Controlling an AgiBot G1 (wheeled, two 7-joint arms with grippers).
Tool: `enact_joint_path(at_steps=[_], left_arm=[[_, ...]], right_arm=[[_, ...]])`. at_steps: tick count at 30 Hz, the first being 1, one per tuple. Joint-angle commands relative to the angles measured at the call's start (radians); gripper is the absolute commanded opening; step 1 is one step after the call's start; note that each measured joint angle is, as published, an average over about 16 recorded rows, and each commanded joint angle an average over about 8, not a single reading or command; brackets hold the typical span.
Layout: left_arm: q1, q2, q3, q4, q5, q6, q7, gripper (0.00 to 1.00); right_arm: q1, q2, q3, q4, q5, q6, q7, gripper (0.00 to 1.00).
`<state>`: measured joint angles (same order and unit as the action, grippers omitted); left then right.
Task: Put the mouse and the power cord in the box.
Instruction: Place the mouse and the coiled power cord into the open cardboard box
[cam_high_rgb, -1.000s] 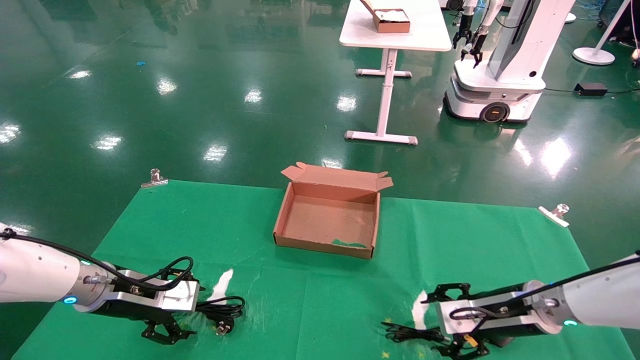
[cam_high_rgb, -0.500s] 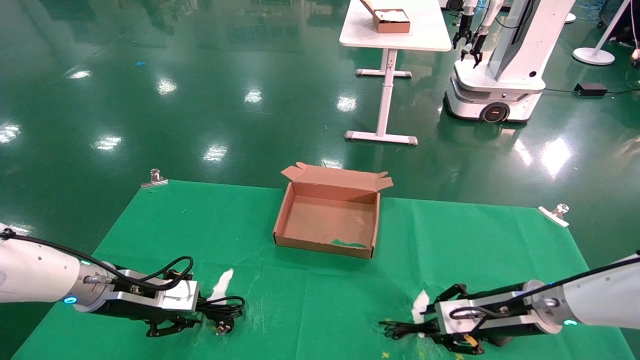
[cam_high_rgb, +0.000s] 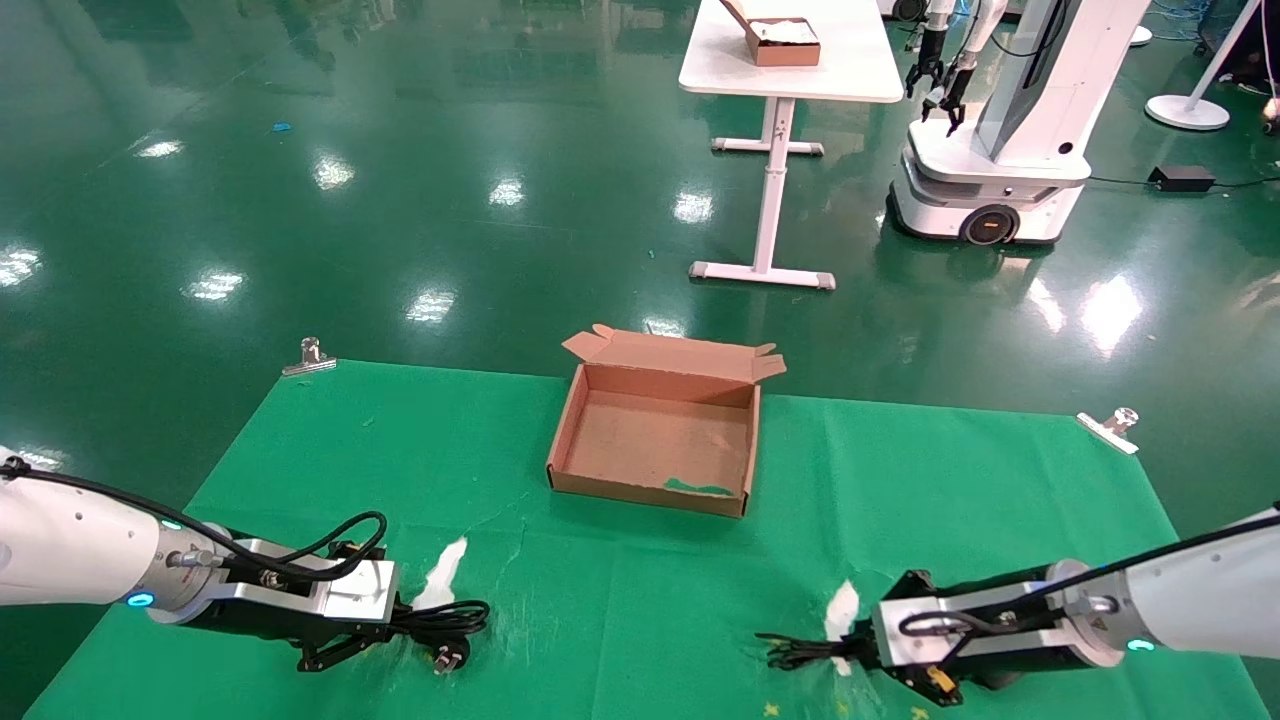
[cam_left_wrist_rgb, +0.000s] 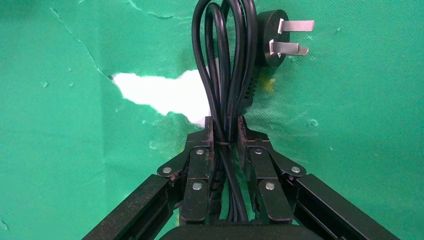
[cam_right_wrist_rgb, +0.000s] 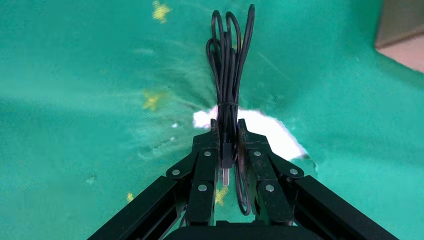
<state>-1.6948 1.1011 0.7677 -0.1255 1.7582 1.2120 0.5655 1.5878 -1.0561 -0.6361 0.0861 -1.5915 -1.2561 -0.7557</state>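
Observation:
The power cord (cam_left_wrist_rgb: 227, 65), a thick black looped bundle with a pronged plug (cam_left_wrist_rgb: 272, 40), lies on the green cloth at the near left (cam_high_rgb: 450, 620). My left gripper (cam_left_wrist_rgb: 226, 125) is shut on it, low over the cloth (cam_high_rgb: 395, 622). At the near right my right gripper (cam_right_wrist_rgb: 227, 127) is shut on the mouse's thin tied cable bundle (cam_right_wrist_rgb: 229, 60), which sticks out leftward (cam_high_rgb: 800, 652) from the gripper (cam_high_rgb: 865, 650). The mouse body is hidden under that arm. The open brown box (cam_high_rgb: 650, 492) sits empty mid-table, lid flap at its far side.
White torn patches (cam_high_rgb: 445, 570) (cam_high_rgb: 842, 603) show in the cloth beside each gripper. Metal clamps (cam_high_rgb: 310, 355) (cam_high_rgb: 1110, 428) hold the cloth's far corners. Beyond, on the green floor, stand a white table with a smaller box (cam_high_rgb: 785, 40) and another robot (cam_high_rgb: 1000, 120).
Both grippers went from open around their bundles to shut on them. The right gripper stayed nearly in place, the thin cable with it.

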Motion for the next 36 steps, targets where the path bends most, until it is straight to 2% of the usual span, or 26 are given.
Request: enact_joint_path(at_steps=[1, 6, 11, 14, 18, 22, 25, 28, 29, 30, 32, 36], left_arm=[[0.002, -0.001, 0.002, 0.0, 0.003, -0.004, 0.001, 0.0], [-0.055, -0.037, -0.067, 0.034, -0.098, 0.066, -0.073, 0.0], [-0.13, -0.05, -0.172, 0.089, -0.25, 0.152, -0.201, 0.0], [-0.166, -0.031, -0.218, 0.109, -0.317, 0.148, -0.262, 0.0], [-0.211, 0.009, -0.25, 0.117, -0.363, 0.066, -0.315, 0.0], [-0.258, 0.036, -0.26, 0.116, -0.378, -0.031, -0.348, 0.0], [-0.289, 0.032, -0.264, 0.116, -0.384, -0.064, -0.366, 0.0], [-0.308, 0.009, -0.265, 0.117, -0.385, -0.049, -0.378, 0.0], [-0.311, -0.001, -0.264, 0.118, -0.383, -0.035, -0.381, 0.0], [-0.314, -0.011, -0.262, 0.12, -0.381, -0.018, -0.384, 0.0], [-0.317, -0.034, -0.256, 0.122, -0.371, 0.021, -0.386, 0.0], [-0.317, -0.075, -0.239, 0.121, -0.347, 0.092, -0.38, 0.0]], right_arm=[[-0.002, 0.005, 0.008, -0.006, 0.012, -0.001, 0.007, 0.0], [0.034, 0.098, 0.093, -0.041, 0.133, -0.045, 0.057, 0.0], [0.133, 0.163, 0.135, -0.017, 0.192, -0.087, 0.103, 0.0], [0.2, 0.143, 0.137, 0.012, 0.196, -0.091, 0.141, 0.0], [0.248, 0.046, 0.137, 0.029, 0.198, -0.06, 0.186, 0.0], [0.239, -0.079, 0.142, 0.002, 0.206, 0.041, 0.201, 0.0], [0.207, -0.169, 0.142, -0.033, 0.205, 0.191, 0.192, 0.0], [0.16, -0.244, 0.133, -0.06, 0.19, 0.349, 0.175, 0.0], [0.142, -0.263, 0.129, -0.063, 0.185, 0.389, 0.17, 0.04], [0.126, -0.278, 0.125, -0.063, 0.179, 0.416, 0.165, 0.14], [0.096, -0.296, 0.117, -0.057, 0.169, 0.439, 0.16, 0.39], [0.065, -0.299, 0.111, -0.034, 0.166, 0.421, 0.168, 0.89]])
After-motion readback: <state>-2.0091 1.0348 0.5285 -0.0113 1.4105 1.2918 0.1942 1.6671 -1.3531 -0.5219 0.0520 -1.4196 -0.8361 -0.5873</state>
